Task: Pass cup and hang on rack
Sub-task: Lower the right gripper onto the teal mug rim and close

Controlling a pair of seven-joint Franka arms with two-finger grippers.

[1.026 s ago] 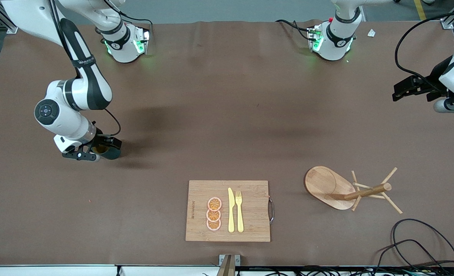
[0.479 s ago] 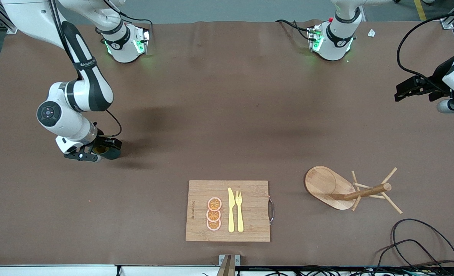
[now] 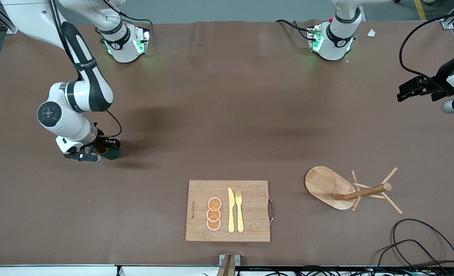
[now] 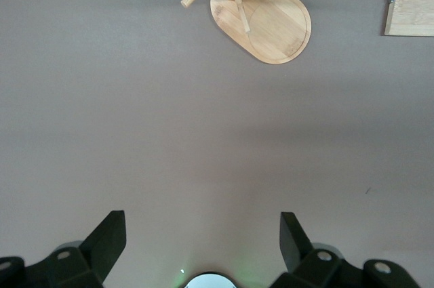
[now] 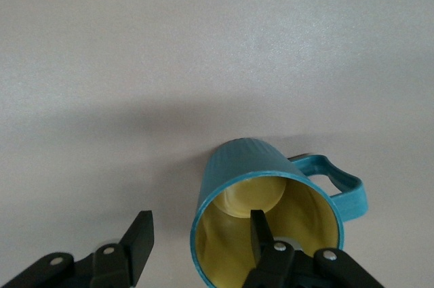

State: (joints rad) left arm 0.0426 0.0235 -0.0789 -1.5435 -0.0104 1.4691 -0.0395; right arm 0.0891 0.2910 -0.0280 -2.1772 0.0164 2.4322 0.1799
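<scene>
Narrows the right pincer (image 5: 200,223) around the wall of the cup (image 5: 237,166) compared with a second ago: one finger inside the yellow mouth, the other outside, a gap showing there. Spread yet, then, not pinching.

Means, by judgement, the pick-up is only starting; pass and hanging both remain.

Finds the cup on the bench (image 3: 227,115) toward the right arm's end, well apart from the rack (image 3: 328,184), which stands toward the left arm's end.

Keeps the left pincer (image 3: 403,94) spread and empty over bare bench (drifted slightly toward the edge; waiting).

Cannot tell whether the inner finger touches the wall. In the front view, hides most of the cup under the right pincer. Cuts off the rack's upper pole and pegs in the left wrist view.
</scene>
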